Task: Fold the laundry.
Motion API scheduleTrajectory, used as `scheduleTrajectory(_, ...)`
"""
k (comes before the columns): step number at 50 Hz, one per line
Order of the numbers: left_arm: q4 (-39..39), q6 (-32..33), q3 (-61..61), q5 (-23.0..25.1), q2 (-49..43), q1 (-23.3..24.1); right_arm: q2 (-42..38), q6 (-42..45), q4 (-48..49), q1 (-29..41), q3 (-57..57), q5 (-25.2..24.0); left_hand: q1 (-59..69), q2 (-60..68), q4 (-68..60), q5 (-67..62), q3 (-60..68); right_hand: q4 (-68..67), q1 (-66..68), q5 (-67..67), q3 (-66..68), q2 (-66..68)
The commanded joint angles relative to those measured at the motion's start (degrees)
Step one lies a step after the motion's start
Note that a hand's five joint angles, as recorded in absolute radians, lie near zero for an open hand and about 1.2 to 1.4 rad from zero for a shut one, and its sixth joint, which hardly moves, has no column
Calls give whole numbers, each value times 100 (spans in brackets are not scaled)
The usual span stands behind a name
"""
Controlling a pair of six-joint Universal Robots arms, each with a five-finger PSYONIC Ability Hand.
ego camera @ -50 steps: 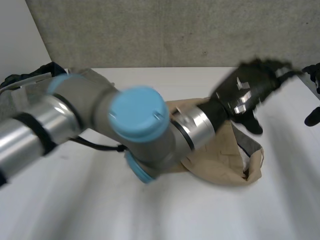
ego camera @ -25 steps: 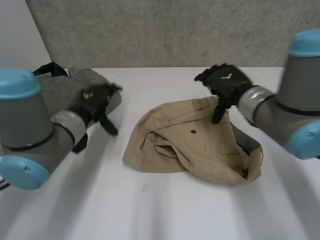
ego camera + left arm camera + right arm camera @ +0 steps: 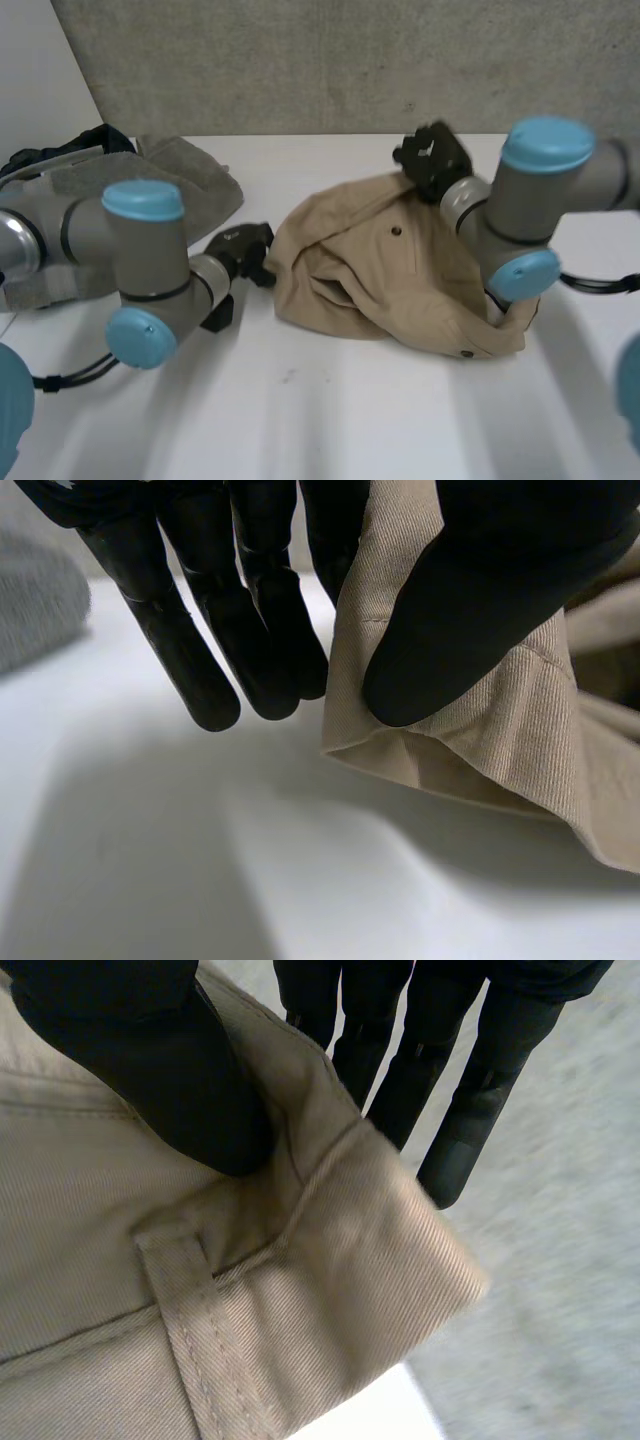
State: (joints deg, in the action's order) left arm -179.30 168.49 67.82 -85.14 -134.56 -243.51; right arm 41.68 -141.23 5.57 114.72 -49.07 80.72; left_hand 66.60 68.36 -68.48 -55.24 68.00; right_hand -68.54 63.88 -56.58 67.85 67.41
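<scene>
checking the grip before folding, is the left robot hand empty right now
No, the left robot hand pinches the edge of the tan garment between its thumb and fingers.

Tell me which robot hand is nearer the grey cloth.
Left. The left robot hand pinches an edge of the tan trousers close to the grey cloth; the right robot hand pinches them on the far side.

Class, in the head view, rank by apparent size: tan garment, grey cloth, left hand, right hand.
1. tan garment
2. grey cloth, partly hidden
3. left hand and right hand: look alike
</scene>
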Motion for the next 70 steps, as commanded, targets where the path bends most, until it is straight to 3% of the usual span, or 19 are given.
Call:
scheduleTrajectory(1, -26, 87, -155, -108, 1315, -170, 1833, -45, -125, -46, -902, 31, 1340, 1164, -1152, -1476, 1200, -1146, 1612, -1342, 1215, 1259)
scheduleTrajectory(11, -202, 807, -164, -55, 3837, -390, 4014, -53, -1733, -380, -911, 128, 1340, 1164, -1152, -1476, 1200, -1146, 1612, -1342, 1215, 1259)
scheduleTrajectory(16, -176, 1089, -225, -46, 4332, -390, 4744, -36, -2480, -599, -753, 225, 1340, 1164, -1152, -1476, 1200, -1146, 1612, -1342, 1215, 1259)
scheduleTrajectory(22, 105, 1186, -260, -46, 4315, -399, 4815, -36, -3402, -749, -753, 172, 1340, 1164, -1152, -1476, 1200, -1146, 1612, -1342, 1215, 1259)
scheduleTrajectory(28, 343, 1677, -488, -55, 3315, -364, 3964, -18, -3686, -758, -797, -12, 1340, 1164, -1152, -1476, 1200, -1146, 1612, -1342, 1215, 1259)
scheduleTrajectory(32, 282, 2090, -919, -55, 2375, -302, 3164, -88, -3440, -679, -639, 22, 1340, 1164, -1152, -1476, 1200, -1146, 1612, -1342, 1215, 1259)
scheduleTrajectory(36, -139, 2337, -1946, -116, 1337, -276, 2338, -378, -2344, -670, -130, 197, 1340, 1164, -1152, -1476, 1200, -1146, 1612, -1342, 1215, 1259)
scheduleTrajectory(40, -868, 2373, -3106, -125, 703, -267, 1819, -826, -421, -556, 301, 838, 1340, 1164, -1152, -1476, 1200, -1146, 1612, -1342, 1215, 1259)
scheduleTrajectory(42, -1577, 2346, -3606, -152, 580, -293, 1721, -932, 1047, -459, 381, 1173, 1340, 1164, -1152, -1476, 1200, -1146, 1612, -1342, 1215, 1259)
scheduleTrajectory(45, -2406, 2346, -3680, -196, 615, -320, 1704, -1055, 2854, -354, 215, 1279, 1340, 1164, -1152, -1476, 1200, -1146, 1612, -1342, 1215, 1259)
scheduleTrajectory(46, -2939, 2337, -3636, -204, 676, -285, 1712, -1073, 3236, -310, 127, 1262, 1340, 1164, -1152, -1476, 1200, -1146, 1612, -1342, 1215, 1259)
scheduleTrajectory(49, -3523, 2302, -3495, -204, 843, -285, 1730, -1178, 3880, -143, -102, 1174, 1340, 1164, -1152, -1476, 1200, -1146, 1612, -1342, 1215, 1259)
scheduleTrajectory(55, -3551, 2232, -2556, -55, 1458, -302, 1800, -1240, 3365, -73, -269, 998, 1340, 1164, -1152, -1476, 1200, -1146, 1612, -1342, 1215, 1259)
scheduleTrajectory(61, -3507, 2249, -924, -20, 1941, -311, 1871, -1214, 2022, -143, -725, 769, 1340, 1164, -1152, -1476, 1200, -1146, 1612, -1342, 1215, 1259)
scheduleTrajectory(70, -2963, 2302, 1249, -37, 1942, -258, 1326, -968, 823, -64, -1745, 585, 1340, 1164, -1152, -1476, 1200, -1146, 1612, -1342, 1215, 1259)
